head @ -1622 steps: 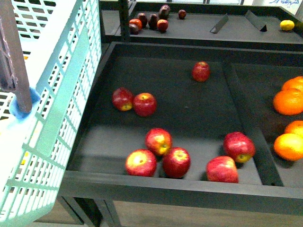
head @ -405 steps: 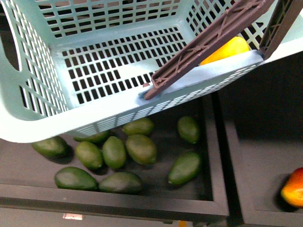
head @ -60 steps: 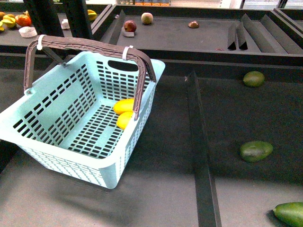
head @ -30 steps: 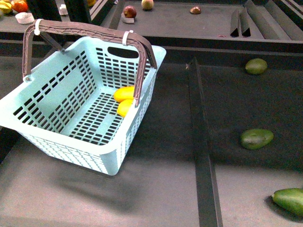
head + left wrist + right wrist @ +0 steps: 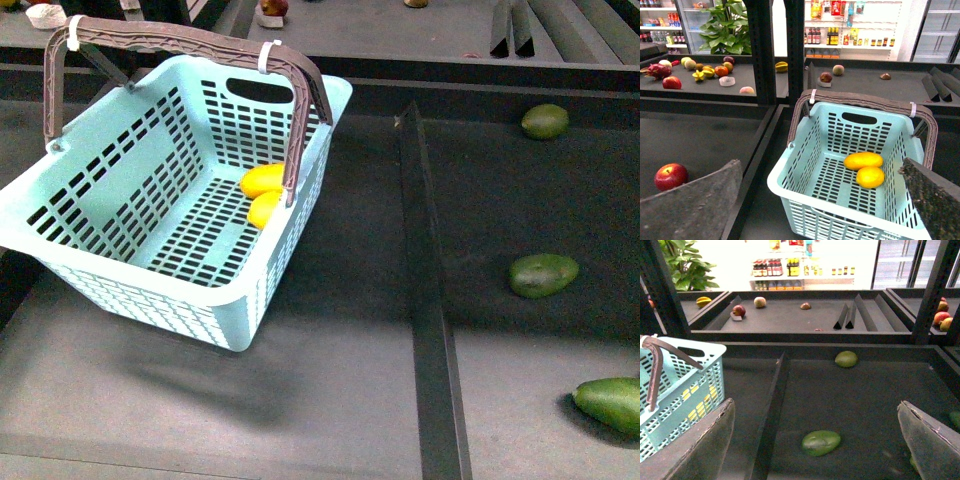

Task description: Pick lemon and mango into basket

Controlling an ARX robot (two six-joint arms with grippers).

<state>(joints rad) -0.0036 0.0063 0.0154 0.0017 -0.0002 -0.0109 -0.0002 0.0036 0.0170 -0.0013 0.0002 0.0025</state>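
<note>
The basket (image 5: 150, 200) sits on the dark shelf surface (image 5: 330, 380) in the left compartment, to the left of the raised divider (image 5: 425, 300), with its brown handle (image 5: 180, 45) upright and bound by white zip ties. The mango (image 5: 263, 180) and the lemon (image 5: 265, 209) lie inside the basket on its floor, touching each other, against the wall nearest the divider; the left wrist view shows the mango (image 5: 863, 160) just behind the lemon (image 5: 870, 177). The left gripper (image 5: 820, 200) is spread wide and empty, positioned in front of the basket (image 5: 805, 165). The right gripper (image 5: 815, 440) is likewise spread wide and holds nothing, above the right compartment. At least four dark green fruits (image 5: 543, 274) lie in that right compartment, well apart from one another.
</note>
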